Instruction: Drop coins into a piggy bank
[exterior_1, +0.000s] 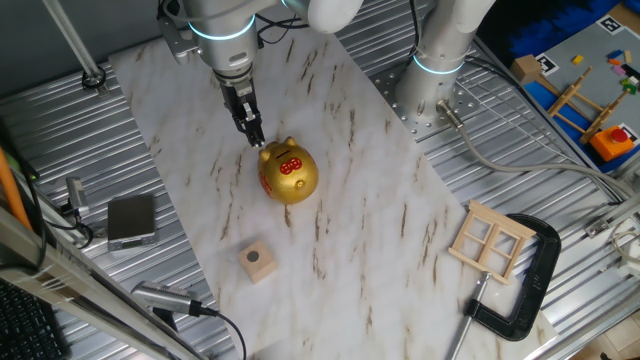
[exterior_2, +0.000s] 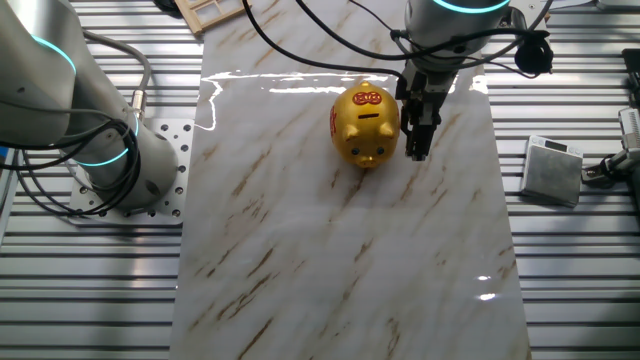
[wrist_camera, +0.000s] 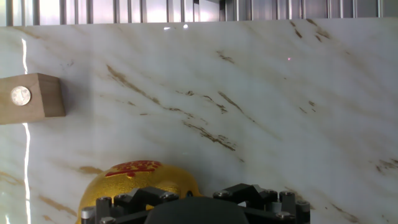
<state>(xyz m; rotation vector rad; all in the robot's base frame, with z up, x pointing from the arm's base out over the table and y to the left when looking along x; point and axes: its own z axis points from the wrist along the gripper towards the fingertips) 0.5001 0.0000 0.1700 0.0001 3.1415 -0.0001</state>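
The gold piggy bank stands upright near the middle of the marble board. It also shows in the other fixed view and at the bottom of the hand view. My gripper hangs just beside the pig's head, its fingers together; from the other side it is close to the pig's right side. I see no coin between the fingers. One silvery coin lies on top of the pale wooden cube nearer the board's front edge. The coin and the cube also show at the left of the hand view.
A wooden window frame and a black C-clamp lie at the board's right corner. A grey box sits on the ribbed metal table left of the board. A second arm's base stands behind the board.
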